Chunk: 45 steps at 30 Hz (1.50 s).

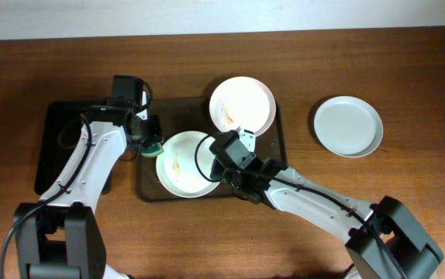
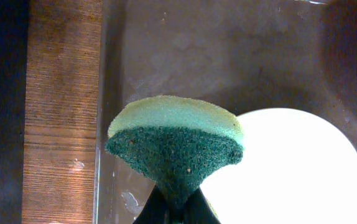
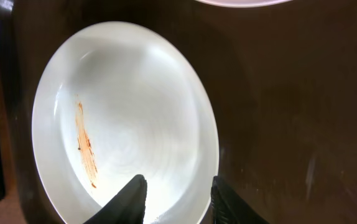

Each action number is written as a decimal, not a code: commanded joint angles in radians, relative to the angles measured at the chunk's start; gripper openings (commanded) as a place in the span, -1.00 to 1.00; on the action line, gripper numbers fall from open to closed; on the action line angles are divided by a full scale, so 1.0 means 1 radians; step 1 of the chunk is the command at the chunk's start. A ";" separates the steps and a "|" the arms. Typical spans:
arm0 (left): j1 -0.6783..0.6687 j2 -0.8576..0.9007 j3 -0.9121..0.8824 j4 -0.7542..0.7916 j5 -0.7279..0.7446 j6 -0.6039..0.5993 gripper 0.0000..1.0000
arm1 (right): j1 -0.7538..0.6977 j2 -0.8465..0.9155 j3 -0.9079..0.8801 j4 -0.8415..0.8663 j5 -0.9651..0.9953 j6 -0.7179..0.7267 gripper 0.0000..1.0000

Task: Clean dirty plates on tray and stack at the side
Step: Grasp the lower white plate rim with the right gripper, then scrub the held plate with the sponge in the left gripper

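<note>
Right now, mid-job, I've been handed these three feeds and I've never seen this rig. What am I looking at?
Two robot arms work at a table. The wide picture is shot from above, and the other two look out from each wrist. The left gripper pinches a green sponge over the brown tray. The right gripper hangs open over a smeared plate. A second smeared plate rests at the tray's far edge. A third plate, clean-looking, lies on the table beside it.

White plate [image 3: 141, 112] on the dark tray [image 3: 290, 124] — one brown smear [image 3: 86, 146] runs down its left half. Two black fingers [image 3: 129, 199] stand spread at the plate's near rim; a second plate [image 3: 241, 2] shows at the top edge.
</note>
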<state>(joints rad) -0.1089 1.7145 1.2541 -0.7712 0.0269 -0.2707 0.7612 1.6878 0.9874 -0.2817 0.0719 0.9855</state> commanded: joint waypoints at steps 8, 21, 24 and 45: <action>0.000 -0.012 0.005 -0.001 0.008 -0.006 -0.99 | -0.212 0.247 0.446 -0.398 -0.288 -0.594 -0.36; 0.000 -0.012 0.005 -0.060 0.143 0.120 -0.99 | -0.197 0.452 0.515 -0.473 -0.402 -0.446 -0.92; -0.021 -0.012 -0.034 -0.094 0.153 0.198 -0.99 | -0.197 0.452 0.515 -0.435 -0.413 -0.419 -0.92; -0.067 0.107 -0.319 0.680 -0.012 0.151 -0.99 | -0.197 0.452 0.514 -0.417 -0.412 -0.420 -0.92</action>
<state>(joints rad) -0.1787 1.8069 0.9337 -0.0715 0.0528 -0.1135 0.5579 2.1258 1.4868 -0.6937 -0.3351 0.5720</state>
